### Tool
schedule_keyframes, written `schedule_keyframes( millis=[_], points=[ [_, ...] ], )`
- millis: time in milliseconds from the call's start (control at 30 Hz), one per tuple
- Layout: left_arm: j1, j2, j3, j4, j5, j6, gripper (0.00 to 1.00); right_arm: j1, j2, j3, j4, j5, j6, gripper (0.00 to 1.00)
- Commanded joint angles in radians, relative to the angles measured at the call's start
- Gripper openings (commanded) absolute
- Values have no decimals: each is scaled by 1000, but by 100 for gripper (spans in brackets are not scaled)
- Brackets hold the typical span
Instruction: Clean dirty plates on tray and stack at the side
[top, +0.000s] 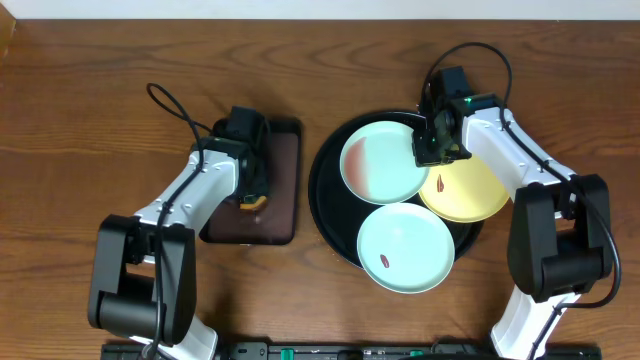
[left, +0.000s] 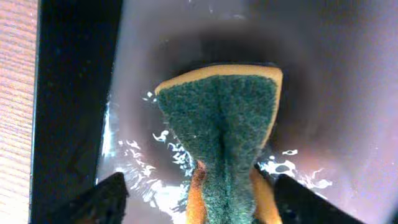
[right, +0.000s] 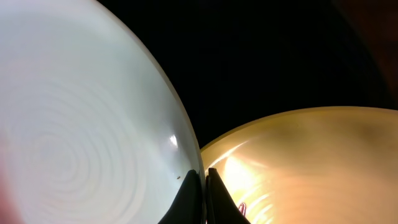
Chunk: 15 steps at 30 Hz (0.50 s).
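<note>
Three plates lie on the round black tray (top: 327, 205). My right gripper (top: 432, 152) is shut on the right rim of the upper mint-green plate (top: 380, 160). In the right wrist view its fingers (right: 204, 177) pinch that plate's edge (right: 81, 124), over the pale yellow plate (right: 311, 162). The yellow plate (top: 470, 195) has a brown smear near its left side. The lower mint-green plate (top: 405, 248) has a small smear too. My left gripper (top: 252, 195) is open over a yellow-and-green sponge (left: 221, 124), with a gap beside its left finger (left: 199, 196).
The sponge lies on a wet, dark-brown rectangular tray (top: 285, 180) left of the black tray. Bare wooden table (top: 80, 120) surrounds both trays. Cables run from both arms.
</note>
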Motion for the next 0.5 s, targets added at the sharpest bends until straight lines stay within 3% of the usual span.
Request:
schedule_keyframes(
  millis=[0,200,467],
  points=[
    [4,-2,3,-8,3,14,79,-7,-64,-4,15,5,6,1],
    [4,-2,2,-22,3,14,80,-5,-122,-4,31,36,6,1],
    [4,-1,2,-22,3,14,80,90,-220,-4,50,264,-39,1]
  ],
)
